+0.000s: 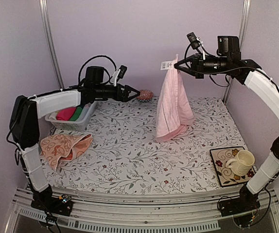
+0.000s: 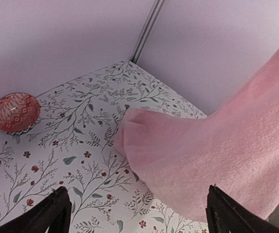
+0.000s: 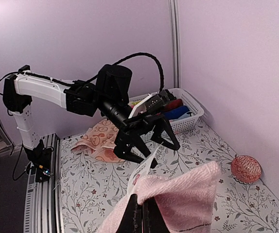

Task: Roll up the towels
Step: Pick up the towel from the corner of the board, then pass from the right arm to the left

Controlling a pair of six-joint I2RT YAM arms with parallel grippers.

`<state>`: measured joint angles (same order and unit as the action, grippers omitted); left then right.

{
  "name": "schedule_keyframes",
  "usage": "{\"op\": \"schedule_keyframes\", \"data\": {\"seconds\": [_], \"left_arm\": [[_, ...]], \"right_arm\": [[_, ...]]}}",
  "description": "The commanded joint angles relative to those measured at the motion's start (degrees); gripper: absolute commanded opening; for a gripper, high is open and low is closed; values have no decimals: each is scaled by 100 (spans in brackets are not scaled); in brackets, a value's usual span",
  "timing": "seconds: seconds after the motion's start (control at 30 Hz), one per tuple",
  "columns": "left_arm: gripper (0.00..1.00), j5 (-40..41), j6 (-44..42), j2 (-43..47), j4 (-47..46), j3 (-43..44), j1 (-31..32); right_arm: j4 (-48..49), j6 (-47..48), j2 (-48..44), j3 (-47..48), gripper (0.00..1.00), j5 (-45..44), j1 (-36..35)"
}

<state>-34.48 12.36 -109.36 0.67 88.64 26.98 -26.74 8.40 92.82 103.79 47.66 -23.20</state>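
Pink towel (image 1: 171, 104) hangs pinched in the right tool (image 1: 178, 67), hem on the tabletop (image 1: 130, 160); left tool (image 1: 135, 94) gapes empty nearby; peach towel (image 1: 64, 146) lies crumpled on the left; neither is rolled yet

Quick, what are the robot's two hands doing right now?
Left gripper: open, holding nothing.
Right gripper: shut on the pink towel, which hangs from it.

Basket (image 1: 79, 125), red bowl (image 1: 145, 94), mug (image 1: 242, 161), plate (image 1: 219, 159)

The pink towel (image 2: 217, 160) runs past the left wrist view's right edge, and the left arm (image 1: 57, 103) hides part of the basket (image 1: 75, 125).
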Motion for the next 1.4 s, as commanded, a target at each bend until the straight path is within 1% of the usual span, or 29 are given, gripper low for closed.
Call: {"op": "schedule_keyframes", "data": {"seconds": [0.0,0.2,0.27,0.33,0.37,0.4,0.53,0.63,0.67,0.73,0.8,0.83,0.93,1.03,1.13,1.27,1.3,1.37], "left_arm": [[97,-562,-300,78,-281,-13,367],[97,-334,-359,-183,-160,217,715],[97,-436,-370,-270,-74,415,789],[97,-494,-359,-277,-12,589,864],[97,-448,-330,-277,15,647,908],[97,-350,-290,-274,41,699,951],[97,162,-318,-576,408,1027,1124],[97,152,-366,-579,521,1169,1217],[97,151,-373,-576,508,1187,1252],[97,248,-425,-612,543,1227,1295],[97,435,-528,-660,642,1327,1292],[97,508,-618,-672,704,1375,1281],[97,404,-838,-683,783,1589,1211],[97,-244,-748,-777,674,1945,1021],[97,-923,-678,-966,465,2259,903],[97,-1293,-575,-1417,274,2676,809],[97,-1299,-472,-1556,157,2732,814],[96,-1418,-42,-1771,-233,2699,849]], "right_arm": [[124,-70,-360,-143,2,246,-1],[-86,119,-723,-386,2,-454,-8],[-7,4,-802,-460,2,-1358,-9],[64,-234,-837,-501,2,-2447,-2],[123,-401,-855,-550,2,-2811,-1],[178,-469,-870,-637,2,-2941,-8],[452,-698,-909,-1034,2,-2435,-3],[631,-1145,-856,-1115,2,-2464,0],[692,-1242,-838,-1154,2,-2271,0],[783,-1266,-812,-1221,2,-1548,-11],[747,-1097,-816,-1233,2,-522,-22],[684,-954,-831,-1227,2,-176,-19],[58,-435,-786,-1015,2,482,-21],[-465,-125,-760,-822,2,556,-20],[-608,100,-926,-877,1,785,-22],[-812,256,-1115,-837,1,998,-18],[-817,264,-1161,-865,1,882,-20],[-700,166,-1298,-1027,1,310,-18]]}}
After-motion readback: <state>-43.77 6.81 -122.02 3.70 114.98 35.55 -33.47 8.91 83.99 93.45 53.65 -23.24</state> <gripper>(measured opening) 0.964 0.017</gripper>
